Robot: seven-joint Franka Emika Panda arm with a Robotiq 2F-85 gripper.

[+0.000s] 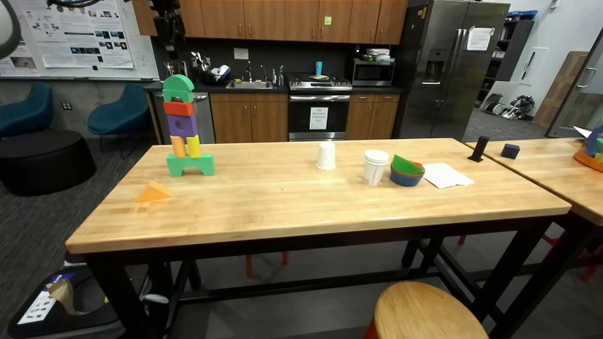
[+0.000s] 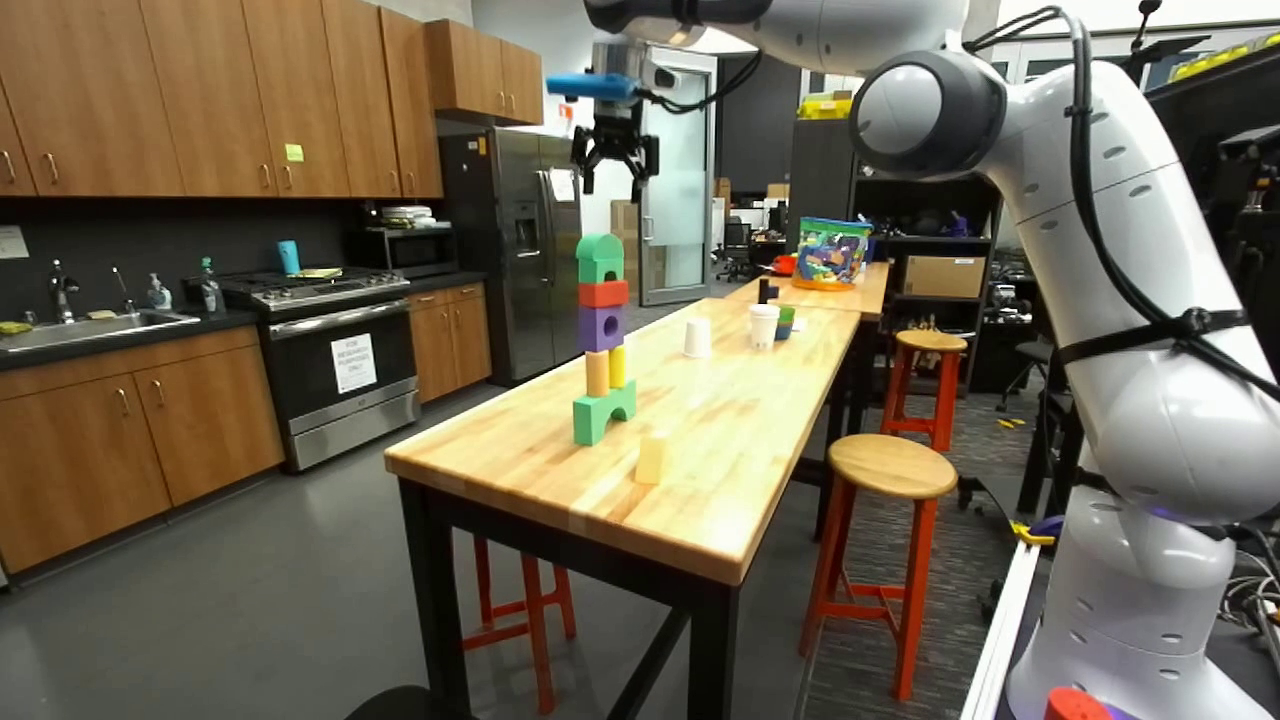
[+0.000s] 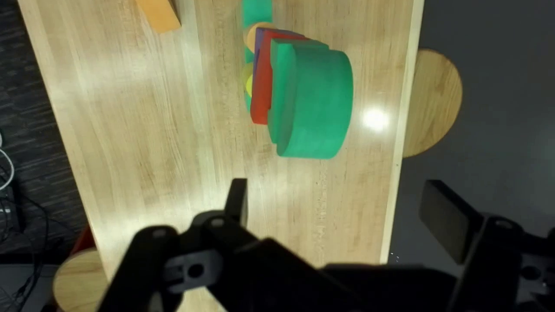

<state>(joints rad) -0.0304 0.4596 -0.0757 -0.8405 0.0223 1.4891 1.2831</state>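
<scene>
While I look along the pale wooden surface (image 2: 520, 450) in an exterior view, a light orange triangular wedge block (image 2: 652, 458) sits nearest, low in the middle of the frame. Just beyond it, slightly left of centre, rises a tower of toy blocks (image 2: 601, 325): a green arched bridge block (image 2: 590, 420) at the foot, an orange cylinder (image 2: 597, 376) and a yellow cylinder (image 2: 617, 367) upright on it side by side, then a purple block with a round hole (image 2: 592, 330), a red rectangular block (image 2: 603, 293), and rounded green pieces (image 2: 600, 252) at the top. Over the tower, at upper centre, hangs the black two-fingered tool (image 2: 614, 180), its fingers spread wide and clear of the green pieces. Farther off, right of centre, stand an upturned white paper cup (image 2: 697, 338), a stack of white paper cups (image 2: 763, 325) and coloured bowls (image 2: 785, 324) nested together; beyond them, on the adjoining surface (image 2: 867, 290), a multicoloured bag (image 2: 832, 252).
</scene>
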